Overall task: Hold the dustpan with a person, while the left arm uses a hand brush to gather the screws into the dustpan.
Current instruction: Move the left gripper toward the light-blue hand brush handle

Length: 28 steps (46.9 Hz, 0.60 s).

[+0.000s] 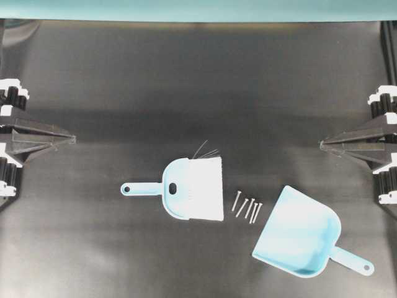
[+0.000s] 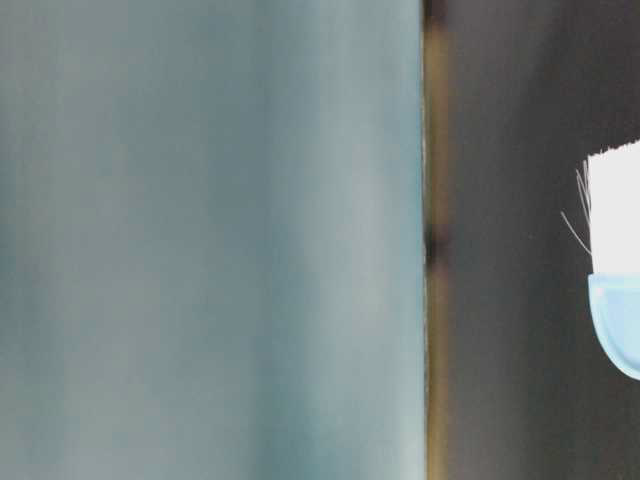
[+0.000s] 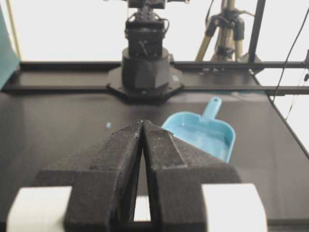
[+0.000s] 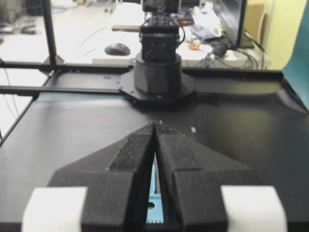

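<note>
Nothing begun yet — both arms parked at the table edges, well apart from the work. Left gripper (image 1: 73,139) closed tight and empty, tips pressed together in the left wrist view; right gripper (image 1: 321,144) likewise pinched closed with nothing between.

Brush (image 1: 186,189) flat on the black table (image 1: 124,81) near the middle, handle toward the left arm, white bristles toward the screws (image 1: 247,207). Five of them, in a loose row just beside the bristles. Dustpan (image 1: 301,236) on the far side of the row, mouth turned toward the screws, handle trailing off to the lower right. No person in any view.

Step in hand, as judged: the reach for the brush. Calls for opening the left jaws, coming down over the thin handle and closing there — clear of the bristles. Dustpan likely needs steadying before any sweeping.
</note>
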Tool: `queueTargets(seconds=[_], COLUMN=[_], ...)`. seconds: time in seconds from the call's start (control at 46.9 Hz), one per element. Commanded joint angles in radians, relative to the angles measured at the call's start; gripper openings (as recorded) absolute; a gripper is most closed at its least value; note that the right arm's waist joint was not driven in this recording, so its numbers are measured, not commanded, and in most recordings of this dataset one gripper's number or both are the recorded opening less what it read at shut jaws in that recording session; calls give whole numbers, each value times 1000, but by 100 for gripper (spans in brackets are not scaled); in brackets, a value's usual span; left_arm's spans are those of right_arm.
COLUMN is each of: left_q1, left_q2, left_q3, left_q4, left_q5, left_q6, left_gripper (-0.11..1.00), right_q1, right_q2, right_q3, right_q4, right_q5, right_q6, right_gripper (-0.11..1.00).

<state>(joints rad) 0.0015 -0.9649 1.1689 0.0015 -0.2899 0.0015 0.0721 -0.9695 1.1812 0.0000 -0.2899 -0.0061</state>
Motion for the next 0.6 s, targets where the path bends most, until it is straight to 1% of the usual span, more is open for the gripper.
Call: queueTargets(seconds=[0.0, 0.043, 0.107, 0.171, 0.277, 0.405, 0.576], left_q1=[-14, -14, -8, -6, -3, 2, 12], left_q2=[-3, 5, 34, 75, 135, 195, 293], left_q3=[-21, -21, -20, -20, -20, -15, 26], left_q4=[44, 44, 44, 44, 44, 44, 44], left_q5=[11, 37, 89, 121, 110, 72, -31], left_q6=[-18, -21, -31, -51, -71, -72, -74], left_gripper=[5, 5, 0, 0, 0, 0, 1], right_q1=[0, 0, 0, 0, 0, 0, 0], right_q2=[0, -23, -58, -110, -195, -282, -377], right_q3=[-8, -2, 0, 2, 17, 43, 72], right_q4=[2, 2, 2, 2, 2, 2, 2], right_q5=[-5, 43, 143, 253, 360, 396, 440], right_q6=[3, -2, -5, -3, -5, -8, -6], right_gripper=[4, 4, -1, -1, -1, -1, -1])
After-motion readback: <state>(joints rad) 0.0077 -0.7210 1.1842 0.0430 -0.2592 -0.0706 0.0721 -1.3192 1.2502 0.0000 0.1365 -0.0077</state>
